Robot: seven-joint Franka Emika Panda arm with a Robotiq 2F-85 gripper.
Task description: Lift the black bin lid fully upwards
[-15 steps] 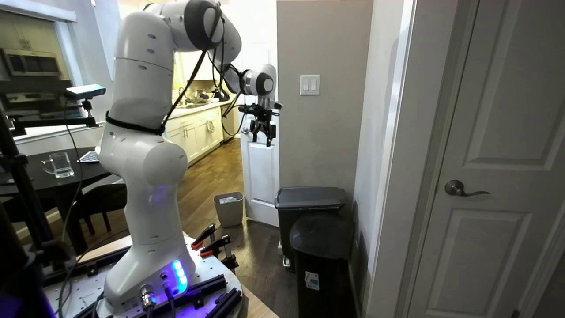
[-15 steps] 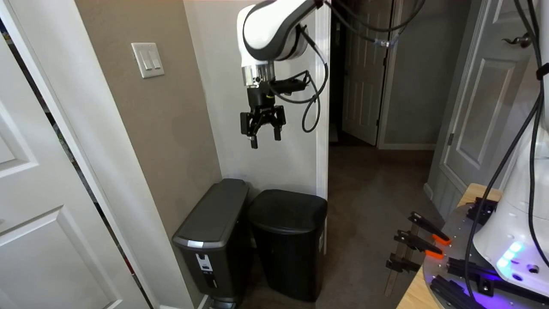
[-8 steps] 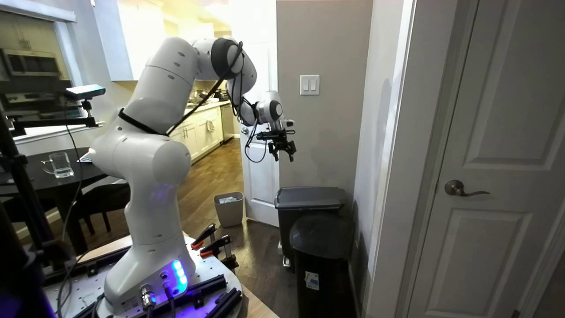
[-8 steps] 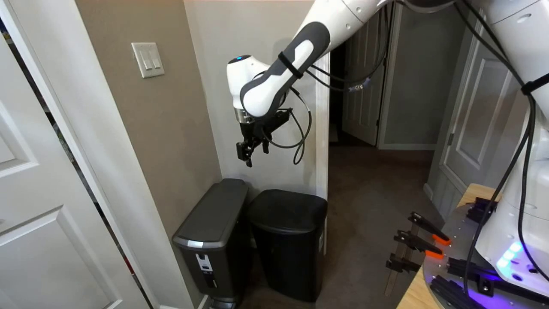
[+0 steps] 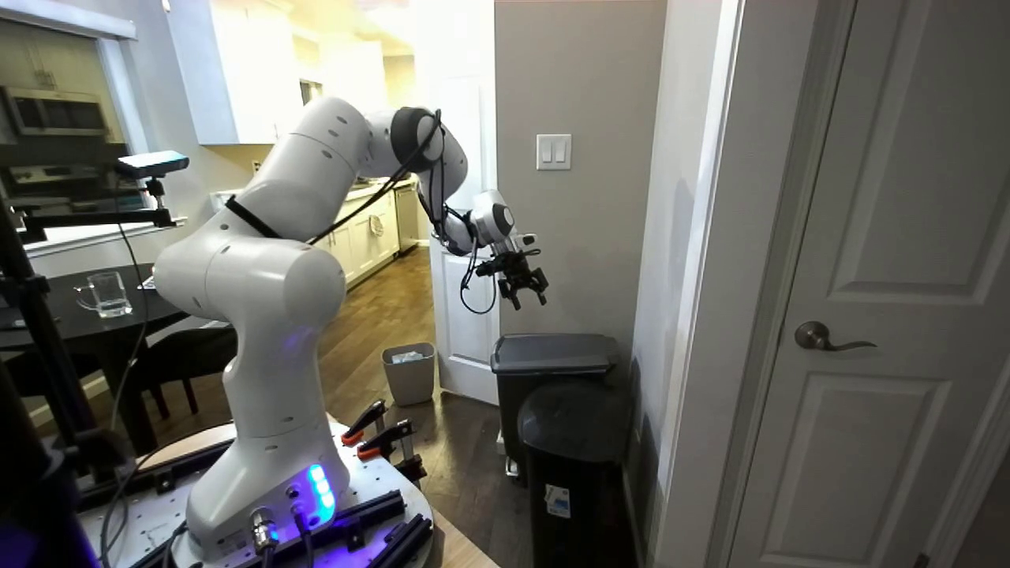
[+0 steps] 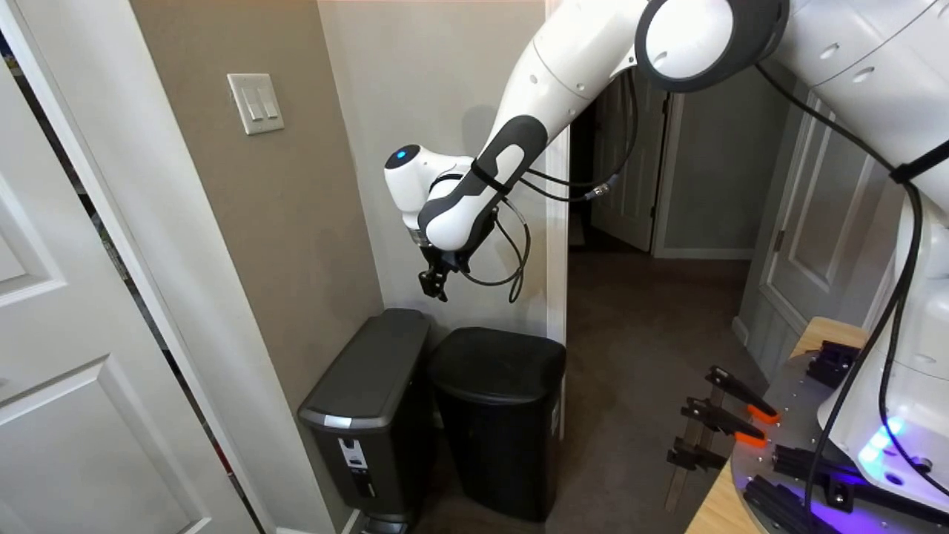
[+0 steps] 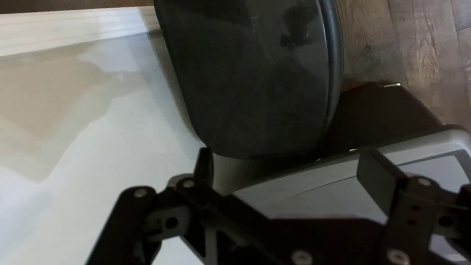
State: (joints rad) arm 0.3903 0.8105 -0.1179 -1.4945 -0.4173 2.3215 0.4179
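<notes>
The black bin lid (image 5: 576, 418) lies flat and shut on the tall black bin (image 5: 568, 513). Both also show in an exterior view, the lid (image 6: 498, 363) above the bin's body (image 6: 497, 460). In the wrist view the glossy lid (image 7: 250, 73) fills the upper middle. My gripper (image 5: 529, 304) is open and empty, tilted, in the air above the bins. It also shows in an exterior view (image 6: 434, 288), near the wall corner. In the wrist view my gripper (image 7: 287, 158) has its fingers wide apart, with nothing between them. The lid's rear edge is near one fingertip in that view; contact cannot be judged.
A second tall bin with a dark grey lid (image 6: 371, 363) stands right beside the black bin, against the wall (image 6: 460, 222). It lies beneath my gripper in the wrist view (image 7: 331, 195). A small grey bin (image 5: 409, 375) stands by the white door. Clamps (image 5: 379, 430) hold the robot's table edge.
The arm has reached down and forward. My gripper has come down closer to the bins and has tilted. The lid and both bins have not moved.
</notes>
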